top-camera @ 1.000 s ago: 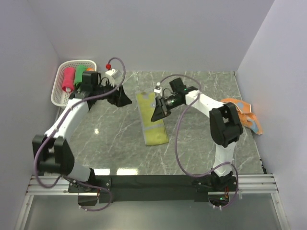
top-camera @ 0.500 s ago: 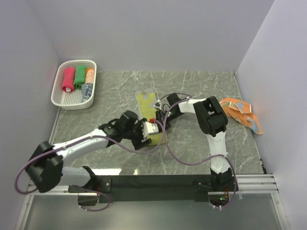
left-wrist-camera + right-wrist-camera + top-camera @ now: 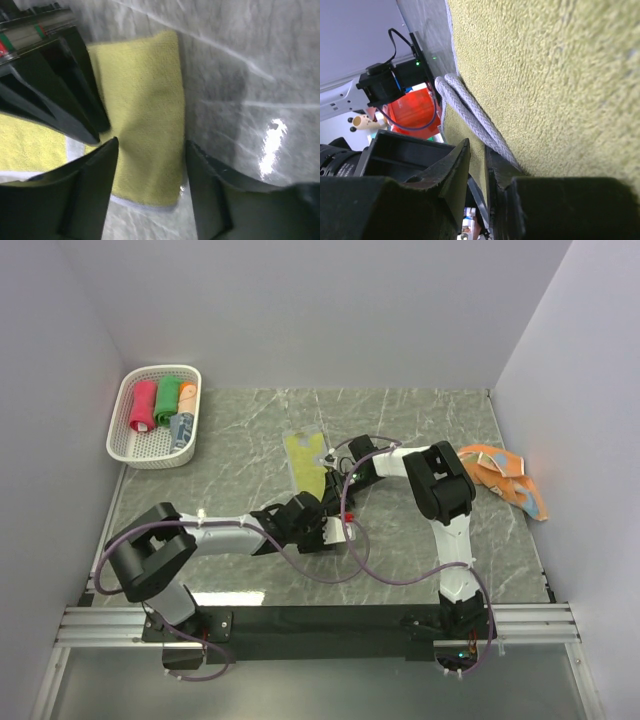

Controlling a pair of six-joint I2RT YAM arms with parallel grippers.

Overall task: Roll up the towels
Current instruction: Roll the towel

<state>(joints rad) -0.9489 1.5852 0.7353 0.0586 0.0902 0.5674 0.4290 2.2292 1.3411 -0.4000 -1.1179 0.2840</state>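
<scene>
Where both arms meet just left of centre in the top view, a flat yellow terry towel (image 3: pixel 305 455) lies on the grey-green marble-patterned tabletop (image 3: pixel 420 540). Only its upper end shows there; the rest is hidden under the two black wrists. Texture: short looped pile, matte, with a narrow white hem. Shape: long rectangle.

Left gripper (image 3: pixel 150 145): matte black wedge-shaped fingers, spread wide, astride the towel's lower right corner in the left wrist view. Neither finger visibly presses the cloth.

Right gripper (image 3: pixel 477 150): fingers stand nearly together with a thin sliver of yellow pile in the gap. It appears to pinch the towel's edge, though the view is too close to be certain. Its fingers also show at upper left of the left wrist view, tips down on the cloth.

Grey braided trim (image 3: pixel 470 112): runs across the centre of the right wrist view, part of the towel itself.

Surroundings, top view.
- Upper left: white perforated plastic basket (image 3: pixel 118 435) with rounded corners, holding four short rolls: pink-red roll (image 3: pixel 143 406), green roll (image 3: pixel 166 398), orange roll (image 3: pixel 188 393), grey-blue roll (image 3: pixel 181 427).
- Right edge: crumpled heap of orange cloths with light-blue marks (image 3: pixel 500 472), well apart from the yellow towel.
</scene>
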